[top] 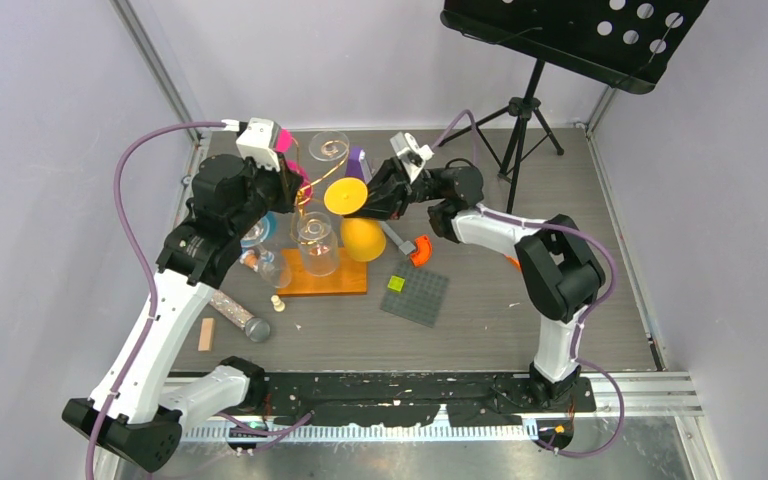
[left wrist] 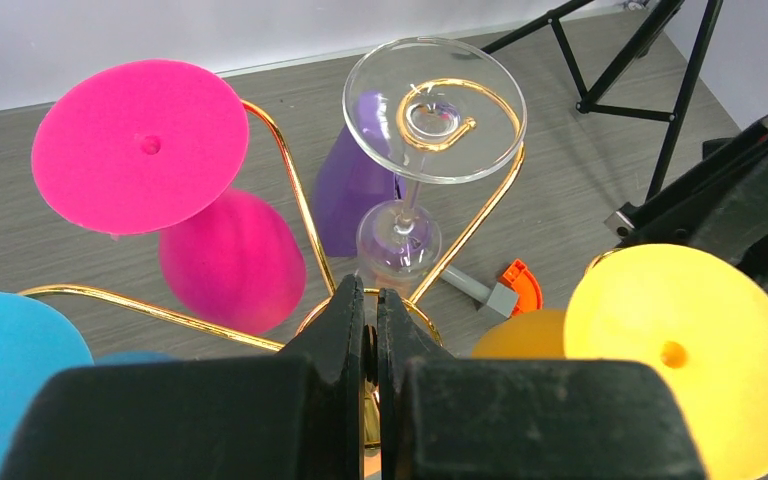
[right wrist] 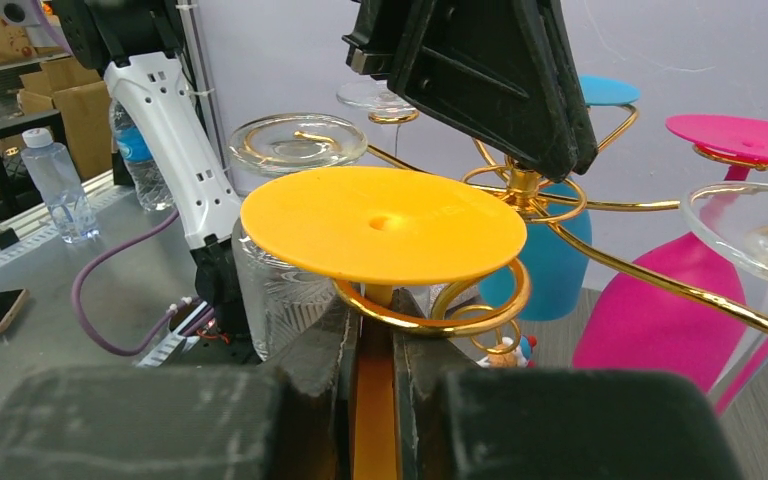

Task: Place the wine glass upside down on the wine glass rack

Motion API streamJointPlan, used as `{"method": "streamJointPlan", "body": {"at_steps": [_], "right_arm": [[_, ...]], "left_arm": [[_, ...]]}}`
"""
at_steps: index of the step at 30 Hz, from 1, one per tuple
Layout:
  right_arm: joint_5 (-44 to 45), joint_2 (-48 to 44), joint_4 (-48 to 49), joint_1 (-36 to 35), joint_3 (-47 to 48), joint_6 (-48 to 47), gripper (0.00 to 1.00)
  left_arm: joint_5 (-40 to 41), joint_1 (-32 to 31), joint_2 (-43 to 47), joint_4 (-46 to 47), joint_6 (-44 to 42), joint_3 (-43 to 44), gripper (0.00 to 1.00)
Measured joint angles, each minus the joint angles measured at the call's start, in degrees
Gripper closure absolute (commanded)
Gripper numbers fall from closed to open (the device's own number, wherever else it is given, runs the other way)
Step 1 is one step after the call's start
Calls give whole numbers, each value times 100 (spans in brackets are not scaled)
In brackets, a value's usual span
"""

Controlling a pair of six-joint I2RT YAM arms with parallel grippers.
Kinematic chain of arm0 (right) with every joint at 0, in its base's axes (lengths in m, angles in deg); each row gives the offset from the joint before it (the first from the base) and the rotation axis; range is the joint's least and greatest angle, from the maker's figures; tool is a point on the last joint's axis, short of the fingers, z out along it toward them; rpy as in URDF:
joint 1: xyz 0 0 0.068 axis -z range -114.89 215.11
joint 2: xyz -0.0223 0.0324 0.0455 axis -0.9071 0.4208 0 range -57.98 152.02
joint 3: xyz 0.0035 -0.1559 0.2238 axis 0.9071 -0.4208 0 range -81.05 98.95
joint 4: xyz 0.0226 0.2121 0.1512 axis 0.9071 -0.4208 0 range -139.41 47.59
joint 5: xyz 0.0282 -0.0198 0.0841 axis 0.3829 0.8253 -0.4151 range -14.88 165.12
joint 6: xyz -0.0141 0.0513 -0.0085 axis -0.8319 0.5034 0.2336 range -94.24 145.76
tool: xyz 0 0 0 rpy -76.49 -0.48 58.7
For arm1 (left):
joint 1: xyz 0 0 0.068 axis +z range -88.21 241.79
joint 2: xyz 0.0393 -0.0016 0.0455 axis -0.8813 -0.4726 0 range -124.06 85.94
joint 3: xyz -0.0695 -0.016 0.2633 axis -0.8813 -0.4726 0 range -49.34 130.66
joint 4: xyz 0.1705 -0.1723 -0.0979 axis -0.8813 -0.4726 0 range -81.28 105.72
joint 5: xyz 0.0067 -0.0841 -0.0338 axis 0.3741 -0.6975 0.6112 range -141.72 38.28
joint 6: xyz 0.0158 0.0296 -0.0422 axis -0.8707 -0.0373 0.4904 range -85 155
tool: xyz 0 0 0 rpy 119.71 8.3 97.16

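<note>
Now: right claw [right wrist: 372,322] pinches the yellow wine glass [right wrist: 385,222] stem, foot above a wine glass rack [right wrist: 460,322] curl.
Steadying: left claw [left wrist: 371,300] clamped on its centre wire.
Advice: lower gently; release once the foot rests.

The wine glass rack [top: 332,285] is shiny gold wire on a flat orange base. The yellow wine glass [right wrist: 380,225] is opaque. Beside it are a pink glass [left wrist: 140,145], a blue glass [left wrist: 5,365], a purple object [left wrist: 345,200] and a clear glass [left wrist: 435,110]. The table [top: 520,320] is grey wood-grain, and the music stand [top: 540,30] is black with round holes.
</note>
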Motion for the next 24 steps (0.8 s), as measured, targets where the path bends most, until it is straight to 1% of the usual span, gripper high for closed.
{"method": "streamJointPlan", "body": {"at_steps": [7, 15, 19, 24], "right_arm": [[175, -251, 59, 136, -297, 57, 95], [442, -264, 72, 223, -345, 11, 95], [551, -267, 4, 234, -363, -201, 95], [793, -273, -398, 234, -365, -651, 95]], "left_arm": [[46, 0, 0, 7, 2, 0, 100], [59, 0, 0, 11, 0, 0, 100], [76, 0, 0, 15, 0, 0, 100], [72, -4, 2, 13, 0, 0, 100]]}}
